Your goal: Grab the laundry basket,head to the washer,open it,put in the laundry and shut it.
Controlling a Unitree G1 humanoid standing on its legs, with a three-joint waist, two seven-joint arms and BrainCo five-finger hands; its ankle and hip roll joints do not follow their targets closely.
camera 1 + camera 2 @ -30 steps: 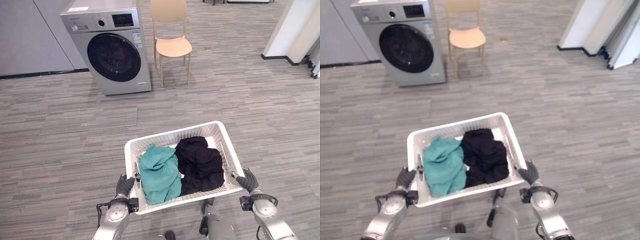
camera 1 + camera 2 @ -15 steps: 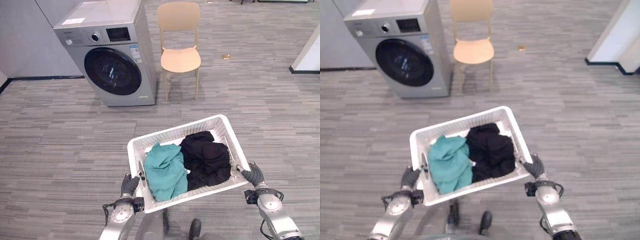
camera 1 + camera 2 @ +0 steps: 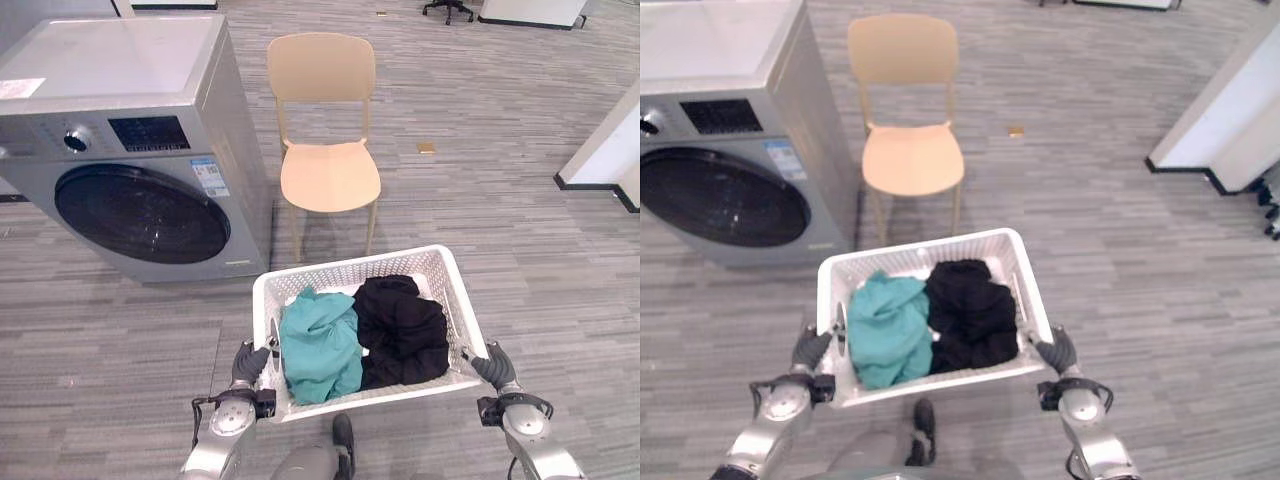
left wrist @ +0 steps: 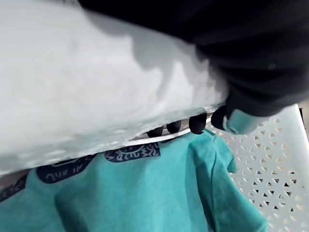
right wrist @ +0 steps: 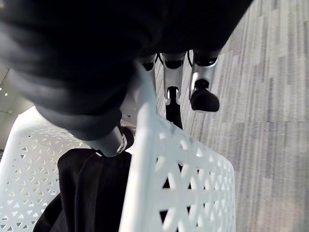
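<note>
I carry a white perforated laundry basket in front of me, off the floor. A teal garment lies in its left half and a black garment in its right half. My left hand is curled over the basket's left rim, fingertips hooked inside above the teal cloth. My right hand grips the right rim, fingertips hooked inside by the black cloth. The silver front-loading washer stands ahead on the left, its round dark door closed.
A beige chair stands just right of the washer, directly beyond the basket. A white wall base juts in at the right. Grey plank floor spreads open to the right and in front of the washer.
The camera has moved closer: washer and chair appear larger and nearer, the washer now at the left edge. The basket stays held in both hands.
</note>
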